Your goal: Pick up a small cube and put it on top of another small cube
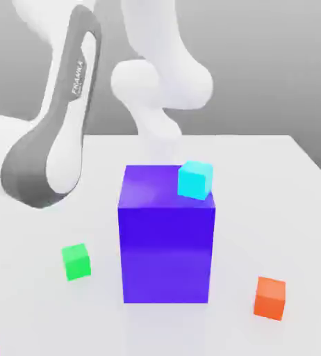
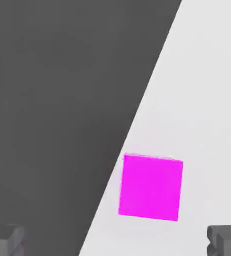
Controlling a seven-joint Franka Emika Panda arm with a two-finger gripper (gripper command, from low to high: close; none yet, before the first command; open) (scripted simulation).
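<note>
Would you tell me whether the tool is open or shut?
Open: the tool has its fingers wide apart, the magenta cube lying free.

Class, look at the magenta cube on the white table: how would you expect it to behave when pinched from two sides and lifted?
The magenta cube looks rigid, with flat faces and straight edges, so it probably won't deform. Its flat base makes rolling or tipping unlikely. It looks small beside the blue block, so likely light. The end effector is open, its fingers standing wider than the cube.
</note>
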